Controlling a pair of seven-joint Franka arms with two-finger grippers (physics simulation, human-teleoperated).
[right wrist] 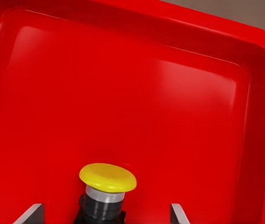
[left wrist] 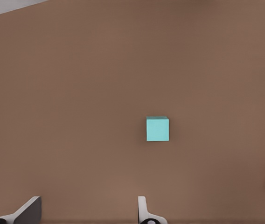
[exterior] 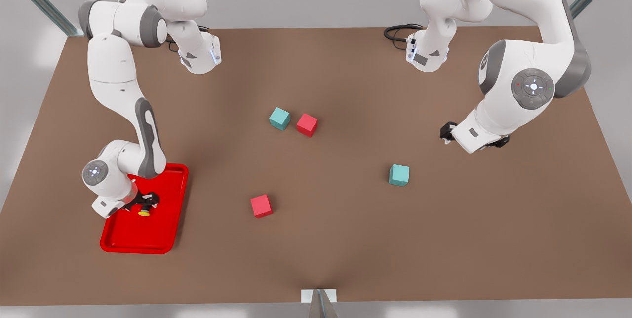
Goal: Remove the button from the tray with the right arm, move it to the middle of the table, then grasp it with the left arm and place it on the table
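the small black button with a round yellow cap (right wrist: 107, 186) stands inside the shallow bright red tray (exterior: 163, 229) on the near left of the plain brown worktop (exterior: 345, 239). the right claw (exterior: 146, 203) straddles it, fingers (right wrist: 178, 215) spread and not touching. the left claw (exterior: 447, 133) hovers open at the far right, above the worktop near a teal cube (left wrist: 157, 129).

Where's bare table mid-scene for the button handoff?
Bare table lies between the cube pair (teal, red), lower red cube and lone teal cube. Crowded: tray, right gripper straddling button. Left gripper waits.
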